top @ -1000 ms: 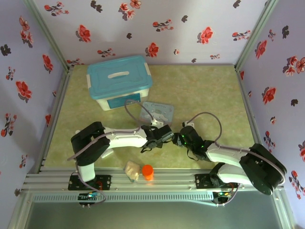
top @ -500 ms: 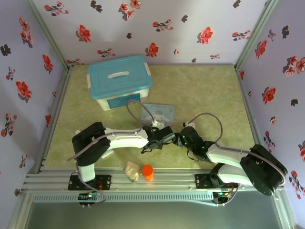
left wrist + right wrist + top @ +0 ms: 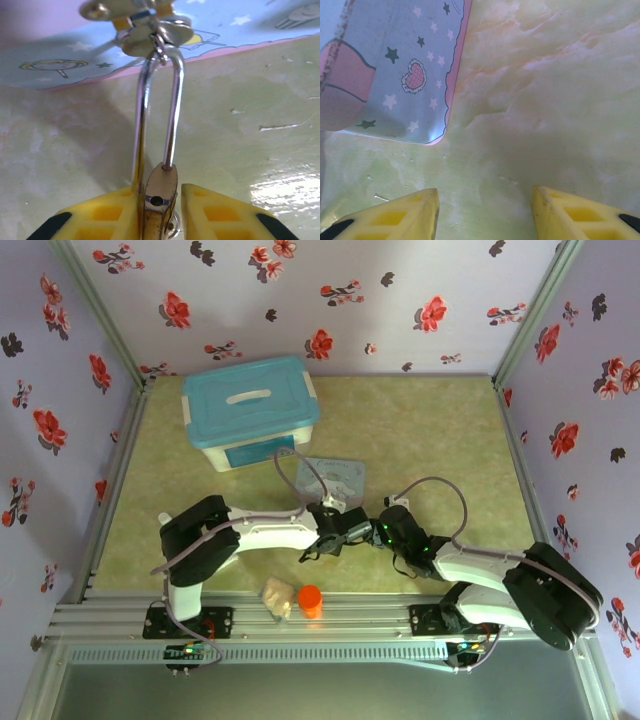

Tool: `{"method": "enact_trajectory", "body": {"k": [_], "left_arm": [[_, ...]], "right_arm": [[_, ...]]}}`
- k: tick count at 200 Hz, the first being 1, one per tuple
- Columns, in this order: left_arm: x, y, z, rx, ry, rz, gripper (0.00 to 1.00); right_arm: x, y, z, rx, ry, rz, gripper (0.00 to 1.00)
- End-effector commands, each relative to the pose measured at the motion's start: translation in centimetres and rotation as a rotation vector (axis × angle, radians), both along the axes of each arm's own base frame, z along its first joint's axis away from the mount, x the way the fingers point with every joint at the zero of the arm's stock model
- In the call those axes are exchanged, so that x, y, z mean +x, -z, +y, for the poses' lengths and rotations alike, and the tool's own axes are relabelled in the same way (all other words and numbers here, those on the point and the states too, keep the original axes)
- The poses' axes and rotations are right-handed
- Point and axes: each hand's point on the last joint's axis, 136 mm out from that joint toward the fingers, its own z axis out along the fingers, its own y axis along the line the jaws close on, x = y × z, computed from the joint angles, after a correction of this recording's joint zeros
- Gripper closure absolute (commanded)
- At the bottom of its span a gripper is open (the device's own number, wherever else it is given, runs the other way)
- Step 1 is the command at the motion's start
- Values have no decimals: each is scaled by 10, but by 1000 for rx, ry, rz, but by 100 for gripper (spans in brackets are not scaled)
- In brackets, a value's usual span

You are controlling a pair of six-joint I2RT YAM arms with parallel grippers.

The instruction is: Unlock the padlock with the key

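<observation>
The padlock (image 3: 161, 185), small and brass-bodied, is between the part-open yellow fingers of the left gripper (image 3: 160, 200), just over the counter (image 3: 250, 125). Its long, thin silvery shackle is being pointed away from the gripper.

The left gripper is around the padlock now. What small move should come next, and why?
Probably close the left gripper on the padlock. The left gripper is still part open around the padlock, its shackle looks open, and the right gripper stands open and empty over the table by the tin.
</observation>
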Motion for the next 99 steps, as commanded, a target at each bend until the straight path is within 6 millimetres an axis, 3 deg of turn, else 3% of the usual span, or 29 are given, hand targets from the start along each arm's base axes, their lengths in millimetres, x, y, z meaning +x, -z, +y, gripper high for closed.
{"method": "enact_trajectory", "body": {"k": [1, 80, 99], "left_arm": [[-7, -2, -3, 22, 9, 4, 74], [-10, -17, -11, -32, 26, -17, 69], [-5, -32, -5, -100, 10, -34, 60]], "right_arm": [[-1, 6, -2, 9, 22, 17, 49], [-3, 2, 3, 39, 0, 10, 48], [-6, -10, 11, 107, -35, -6, 45]]}}
